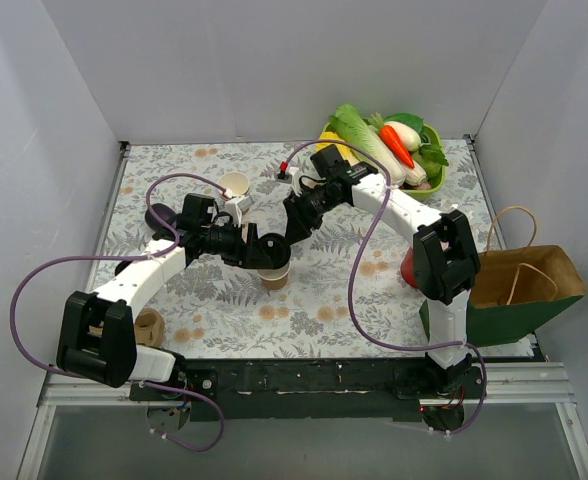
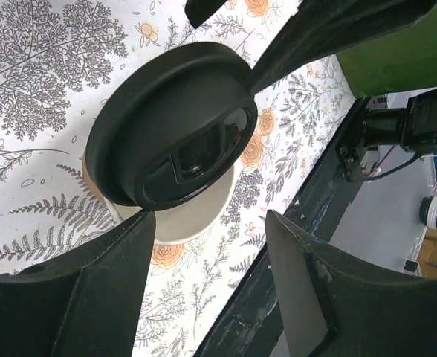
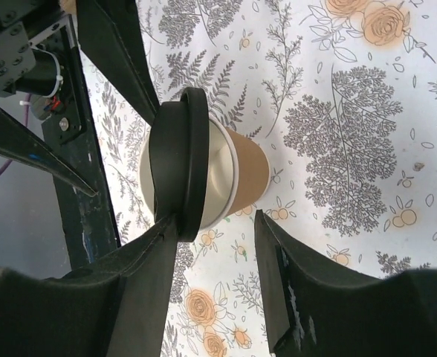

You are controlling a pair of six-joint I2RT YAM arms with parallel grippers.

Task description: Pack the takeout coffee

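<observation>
The tan kraft coffee cup [image 1: 274, 279] stands upright at the table's middle front. Its black lid [image 1: 270, 250] sits tilted over the mouth, not seated, and the cream inside [image 2: 196, 217] shows under it. My left gripper [image 1: 252, 247] comes in from the left, open; one finger [image 2: 92, 290] touches the lid's [image 2: 170, 126] edge. My right gripper [image 1: 292, 232] comes in from behind, open. In the right wrist view the lid [image 3: 187, 171] is edge-on against the cup [image 3: 248, 171], and one finger [image 3: 140, 275] touches its rim. Neither gripper [image 2: 209, 223] [image 3: 215, 223] encloses anything.
A green paper bag [image 1: 534, 268], brown inside, stands open at the right edge. A green bowl of vegetables [image 1: 389, 140] is at the back right. A lidless tan cup [image 1: 236, 185] stands behind my left gripper. The black front rail [image 2: 308, 193] is close.
</observation>
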